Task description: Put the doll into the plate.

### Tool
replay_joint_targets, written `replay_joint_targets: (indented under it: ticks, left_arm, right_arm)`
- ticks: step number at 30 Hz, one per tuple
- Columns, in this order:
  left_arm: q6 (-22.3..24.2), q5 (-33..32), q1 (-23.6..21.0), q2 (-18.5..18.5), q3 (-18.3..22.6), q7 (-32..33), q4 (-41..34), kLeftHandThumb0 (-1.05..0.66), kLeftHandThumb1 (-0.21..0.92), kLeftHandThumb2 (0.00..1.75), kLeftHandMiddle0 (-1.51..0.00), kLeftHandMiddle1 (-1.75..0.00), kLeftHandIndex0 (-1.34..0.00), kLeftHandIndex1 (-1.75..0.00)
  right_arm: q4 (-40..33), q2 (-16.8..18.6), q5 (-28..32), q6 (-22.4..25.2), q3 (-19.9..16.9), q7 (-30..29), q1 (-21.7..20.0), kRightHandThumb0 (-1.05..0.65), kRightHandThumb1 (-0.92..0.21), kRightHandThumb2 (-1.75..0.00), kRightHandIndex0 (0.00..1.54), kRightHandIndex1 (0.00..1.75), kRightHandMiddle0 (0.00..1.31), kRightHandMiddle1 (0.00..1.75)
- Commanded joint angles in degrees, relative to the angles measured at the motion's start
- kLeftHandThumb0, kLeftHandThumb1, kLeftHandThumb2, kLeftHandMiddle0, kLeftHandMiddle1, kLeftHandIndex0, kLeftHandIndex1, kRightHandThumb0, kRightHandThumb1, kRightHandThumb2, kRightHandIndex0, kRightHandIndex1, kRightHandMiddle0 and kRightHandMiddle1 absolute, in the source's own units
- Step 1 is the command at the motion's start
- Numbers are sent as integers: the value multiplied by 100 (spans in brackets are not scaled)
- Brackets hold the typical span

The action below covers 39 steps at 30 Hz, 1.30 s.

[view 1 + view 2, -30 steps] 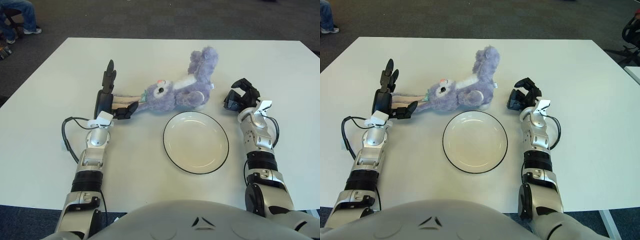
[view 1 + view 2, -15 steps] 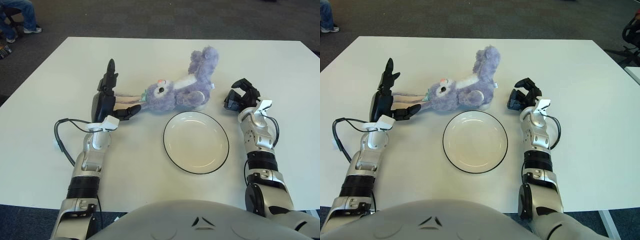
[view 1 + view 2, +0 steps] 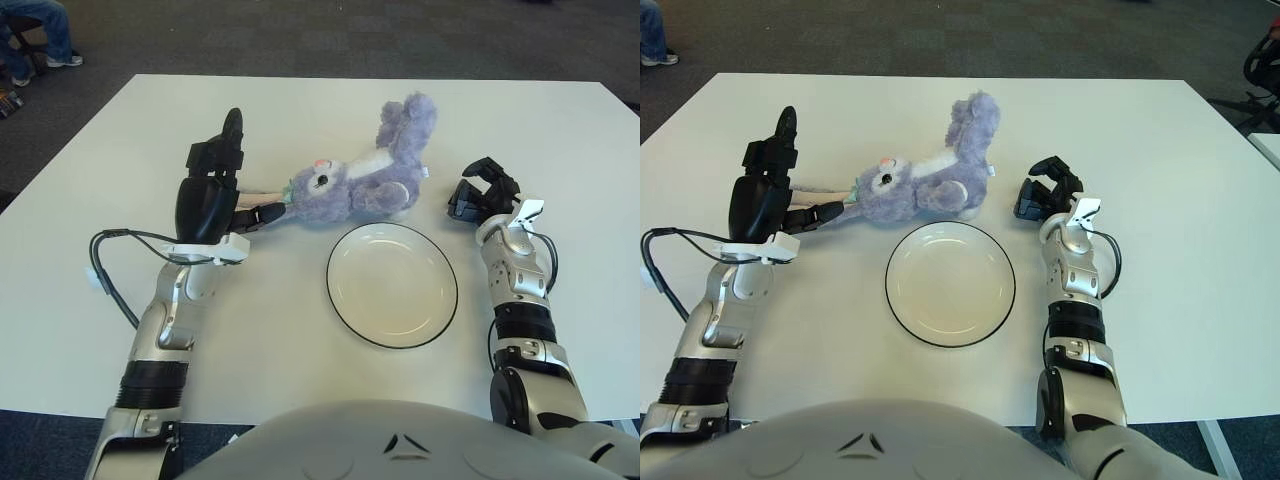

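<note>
Purple plush, the doll (image 3: 355,180) lies on its side just behind the plate (image 3: 392,284); likely light, soft and floppy, so grip the thick body, not the thin ears; left hand (image 3: 212,195) hovers open by those ears (holding nothing); right hand (image 3: 480,190) rests loosely curled, empty.

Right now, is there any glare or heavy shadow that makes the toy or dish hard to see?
In the left eye view, the doll and plate are evenly lit, with only soft shadows beneath them. In the right eye view, the white table looks bright but shows no harsh glare; the left hand casts a faint shadow.
</note>
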Motion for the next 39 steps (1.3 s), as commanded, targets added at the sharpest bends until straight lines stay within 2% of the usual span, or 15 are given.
replay_joint_targets:
  ticks: [1,7,13,14,17,20,24,27,31,39]
  left_arm:
    - [135,169,65,151,-93,-108,-271,-105,92,67,-6,-72,0,0]
    - [458,291,155,276,-188,-651,-971,-105,92,73,-2,-66,0,0]
    - [754,218,152,416,-301,-1344,-1342,-105,92,73,-2,-38,0,0]
    - [769,236,150,474,-316,-1447,-1373,-105,92,78,-1,-26,0,0]
    - [695,274,103,674,-353,-1659,-1392,-105,92,84,0,-11,0,0]
    - [606,270,36,847,-382,-1791,-1394,-105,92,84,0,-3,0,0]
    - [546,17,-269,1098,-378,-2182,-1400,-105,92,82,0,-1,0,0]
    - [496,-131,-338,1204,-386,-2368,-1385,-105,92,79,0,0,0,0]
    - [655,-351,-476,1349,-436,-2840,-1418,-104,92,75,0,0,0,0]
    - [984,-331,-884,1254,-650,-3166,-1177,-103,92,66,-4,-2,0,0]
  right_arm:
    - [32,7,-7,145,2,-33,119,-1,0,-168,84,174,62,175]
    - [60,-2,-19,128,7,-3,109,-1,1,-169,85,175,63,175]
    - [84,-6,-8,151,0,17,83,-1,2,-171,86,175,64,175]
    - [81,-6,-12,158,3,15,82,-1,2,-171,86,175,64,175]
    - [87,-7,-27,178,9,2,68,-1,2,-170,85,175,64,175]
    - [83,-4,-41,193,14,-13,61,-1,2,-170,85,175,64,175]
    - [78,-3,-61,196,29,-26,61,-1,3,-172,86,175,65,175]
    - [84,-4,-73,195,38,-30,60,-1,4,-173,87,175,66,175]
    - [80,-5,-82,198,52,-32,57,-1,5,-174,88,175,67,175]
    - [83,-11,-82,203,68,-27,53,-1,6,-175,88,175,67,175]
